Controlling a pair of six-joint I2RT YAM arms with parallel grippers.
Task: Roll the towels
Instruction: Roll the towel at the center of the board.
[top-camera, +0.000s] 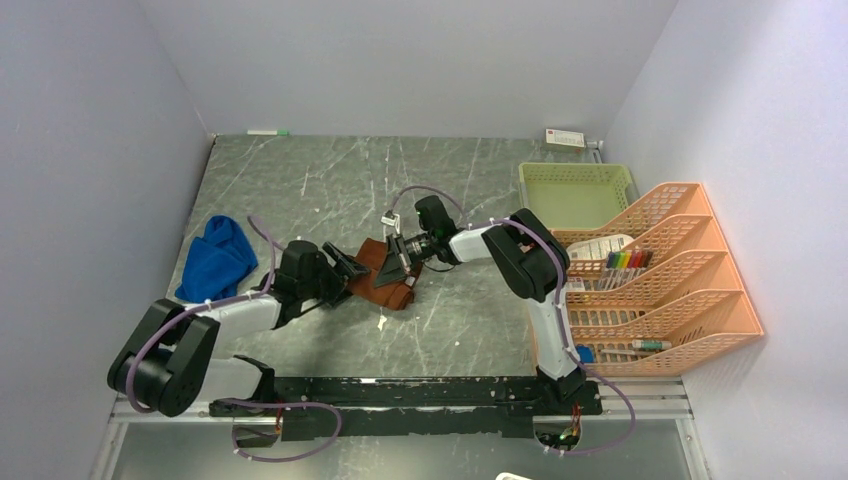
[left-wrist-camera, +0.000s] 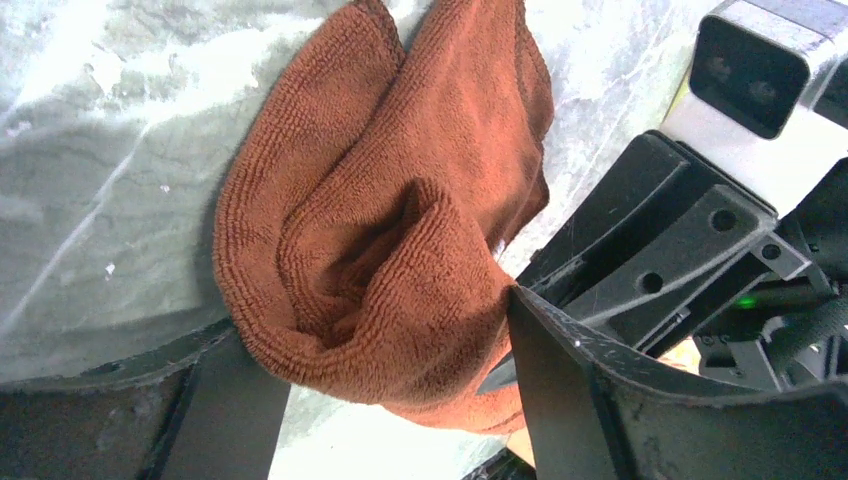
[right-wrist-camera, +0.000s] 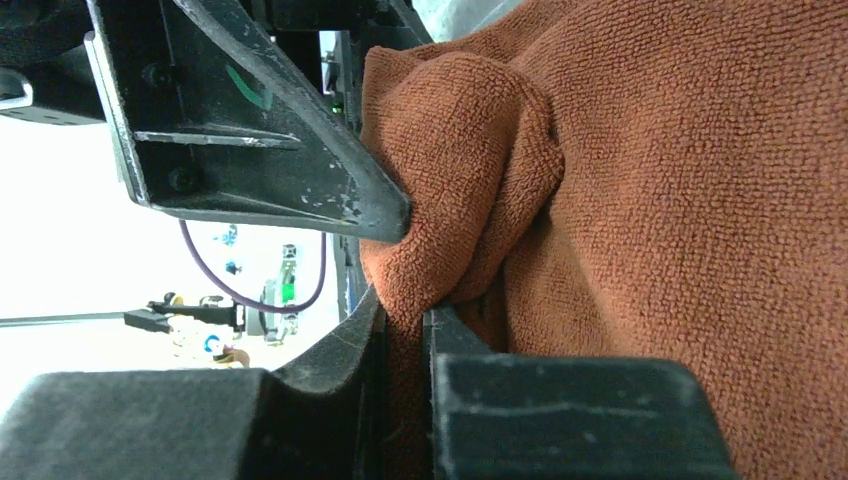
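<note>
A rust-brown towel (top-camera: 388, 278) lies bunched mid-table. My right gripper (top-camera: 400, 260) reaches in from the right and is shut on a fold of it; the right wrist view shows the gripper (right-wrist-camera: 405, 325) with the cloth (right-wrist-camera: 650, 200) pinched between its two fingers. My left gripper (top-camera: 352, 268) stands open at the towel's left side. In the left wrist view the left gripper (left-wrist-camera: 400, 395) straddles the rounded, folded end of the towel (left-wrist-camera: 380, 230), and its right finger (left-wrist-camera: 590, 400) touches the cloth. The blue towel (top-camera: 215, 258) sits crumpled at the table's left edge, apart from both grippers.
A green basket (top-camera: 577, 190) stands at the back right. An orange file rack (top-camera: 665, 270) holding small items runs along the right wall. A small white box (top-camera: 564, 138) sits by the back wall. Small white scraps (top-camera: 383, 322) lie in front of the brown towel.
</note>
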